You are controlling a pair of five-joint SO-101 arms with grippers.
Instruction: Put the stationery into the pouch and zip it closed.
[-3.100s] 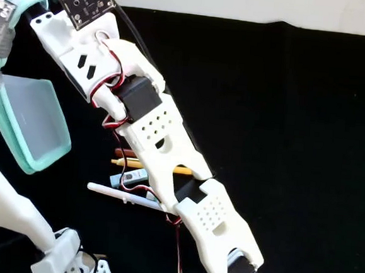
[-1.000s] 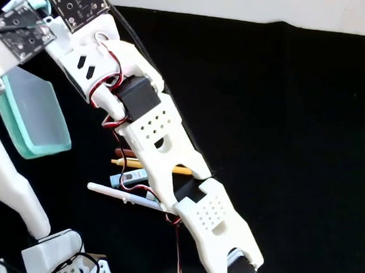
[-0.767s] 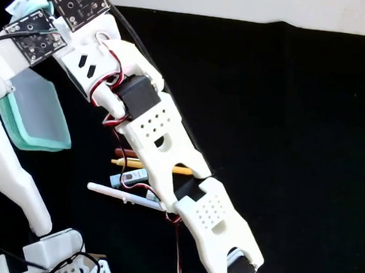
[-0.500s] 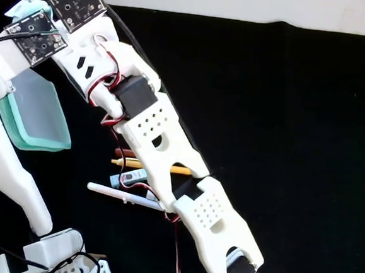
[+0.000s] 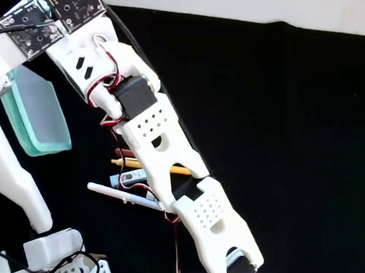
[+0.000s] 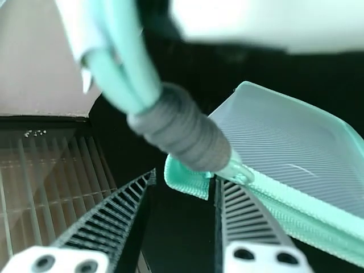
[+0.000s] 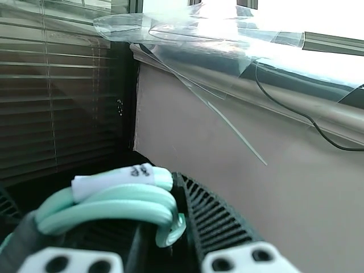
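High view: the mint pouch (image 5: pixel 38 116) hangs tilted near the left edge of the black counter (image 5: pixel 285 119), boxed between the left arm (image 5: pixel 6 173) and the wrist of the right arm (image 5: pixel 162 154). That arm crosses the counter diagonally. Under its forearm lie a yellow pen (image 5: pixel 126 163), a brown pen (image 5: pixel 122 152) and a white pen (image 5: pixel 110 190), close together, their ends poking out on the pouch side. Right of the arm the counter runs wide to the pale wall (image 5: pixel 243 2).

Left wrist view: the left fingers (image 6: pixel 182 187) stand apart, released, with the pouch's corner (image 6: pixel 187 179) in the gap, against one finger. The zip pull (image 6: pixel 236 170) sits at that corner, under a grey sleeve (image 6: pixel 179 133).

Right wrist view: the right fingers (image 7: pixel 162 224) are clenched on the mint cord loop (image 7: pixel 114 205)
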